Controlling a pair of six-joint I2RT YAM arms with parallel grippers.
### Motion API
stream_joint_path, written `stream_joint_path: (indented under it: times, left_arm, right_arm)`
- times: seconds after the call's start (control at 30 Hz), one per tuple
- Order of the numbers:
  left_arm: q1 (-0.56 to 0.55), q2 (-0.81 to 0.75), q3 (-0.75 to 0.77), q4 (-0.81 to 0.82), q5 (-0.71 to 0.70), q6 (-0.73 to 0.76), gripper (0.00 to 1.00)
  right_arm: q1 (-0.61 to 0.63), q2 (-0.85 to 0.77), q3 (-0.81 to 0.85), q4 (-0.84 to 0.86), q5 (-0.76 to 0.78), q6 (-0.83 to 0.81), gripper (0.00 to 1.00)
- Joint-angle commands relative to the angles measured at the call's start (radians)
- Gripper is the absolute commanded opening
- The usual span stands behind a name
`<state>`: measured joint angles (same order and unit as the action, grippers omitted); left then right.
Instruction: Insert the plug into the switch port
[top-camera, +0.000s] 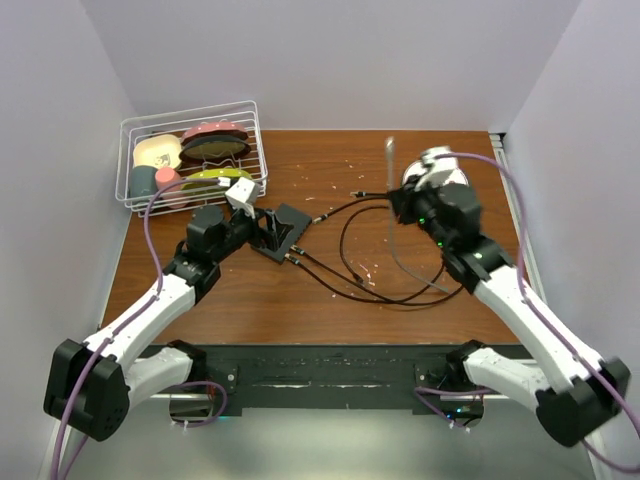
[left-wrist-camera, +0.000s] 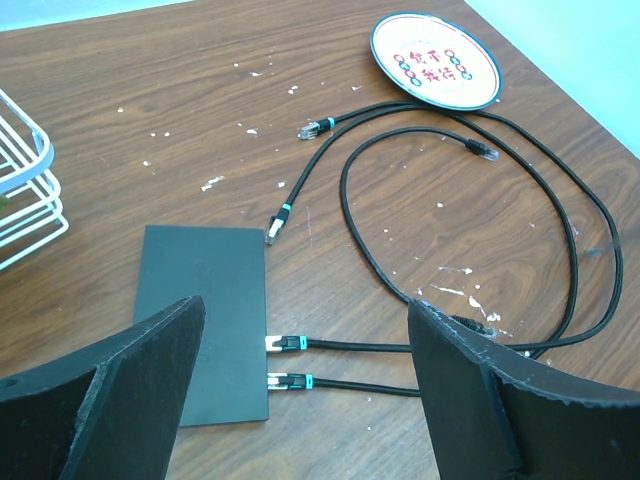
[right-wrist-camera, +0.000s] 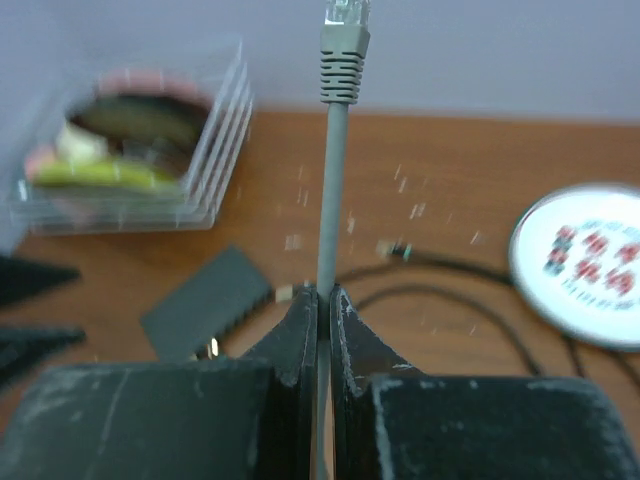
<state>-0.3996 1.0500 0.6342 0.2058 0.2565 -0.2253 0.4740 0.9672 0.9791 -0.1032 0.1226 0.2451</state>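
The switch is a flat black box left of the table's middle; it also shows in the left wrist view and, blurred, in the right wrist view. Two black cables are plugged into its long edge facing right. My left gripper is open and empty, hovering over the switch's near part. My right gripper is shut on a grey cable, whose plug points up and away, above the table. In the top view this gripper is right of the switch, apart from it.
Loose black cables loop across the table's middle, with free plugs. A round white disc with red marks lies at the back right. A white wire basket of dishes stands at the back left.
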Motion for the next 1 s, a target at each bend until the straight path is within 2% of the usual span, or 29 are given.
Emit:
stream_joint_path:
  times: [0.0,0.13,0.3,0.47,0.63,0.97]
  left_arm:
    - [0.001,0.022,-0.03,0.078,0.006,-0.042,0.88]
    - [0.004,0.074,-0.065,0.151,0.052,-0.136,0.88]
    - [0.031,0.143,-0.125,0.346,0.22,-0.258,0.85]
    - [0.108,0.232,-0.185,0.585,0.403,-0.431,0.81]
    - [0.166,0.271,-0.252,0.814,0.475,-0.537,0.79]
    - [0.18,0.366,-0.228,0.937,0.535,-0.625,0.76]
  right_arm:
    - [0.009,0.111,-0.111,0.035,-0.268,-0.012,0.02]
    - [0.06,0.261,-0.14,0.088,-0.377,-0.038,0.0]
    - [0.199,0.366,-0.155,0.154,-0.357,-0.098,0.0]
    - [0.21,0.406,-0.175,0.226,-0.405,-0.092,0.0]
    - [0.212,0.421,-0.175,0.238,-0.436,-0.081,0.0]
    - [0.229,0.419,-0.177,0.26,-0.495,-0.075,0.0]
